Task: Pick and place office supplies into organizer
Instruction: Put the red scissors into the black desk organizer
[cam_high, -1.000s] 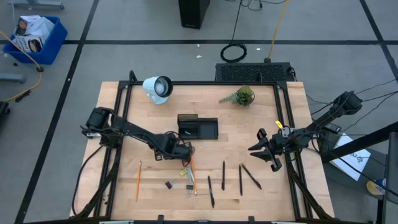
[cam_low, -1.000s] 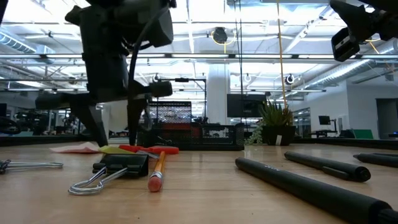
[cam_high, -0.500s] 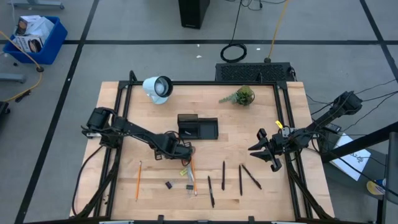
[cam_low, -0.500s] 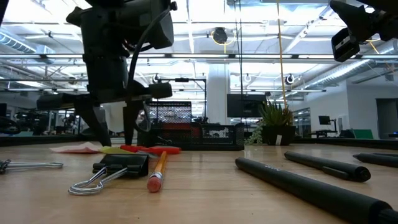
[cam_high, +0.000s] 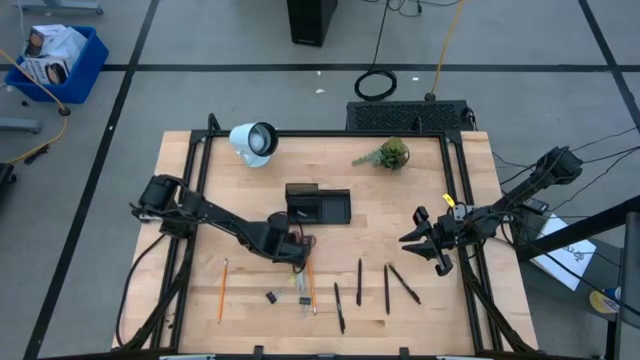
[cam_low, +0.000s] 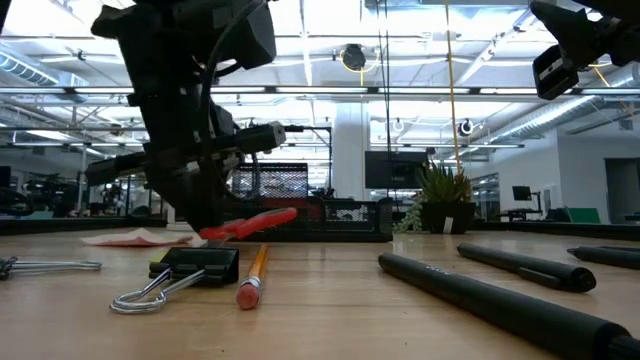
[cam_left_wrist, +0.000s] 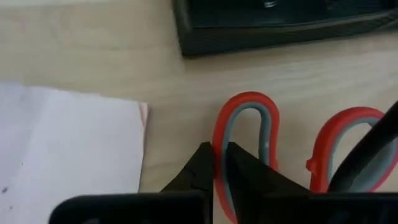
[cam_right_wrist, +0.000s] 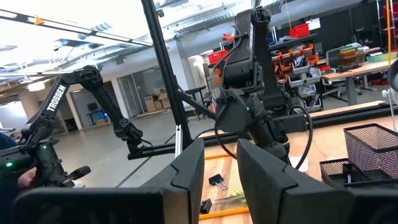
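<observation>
While my left gripper is clamped on the red-handled scissors just beside the organizer, pens, pencils and clips lie outside it, so I judge the task barely begun.

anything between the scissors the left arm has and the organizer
Nothing visible. The left gripper is shut on one red handle loop of the scissors, and only bare wood lies between them and the organizer just behind. The pink sticky-note pad lies off to one side, outside that path.
</observation>
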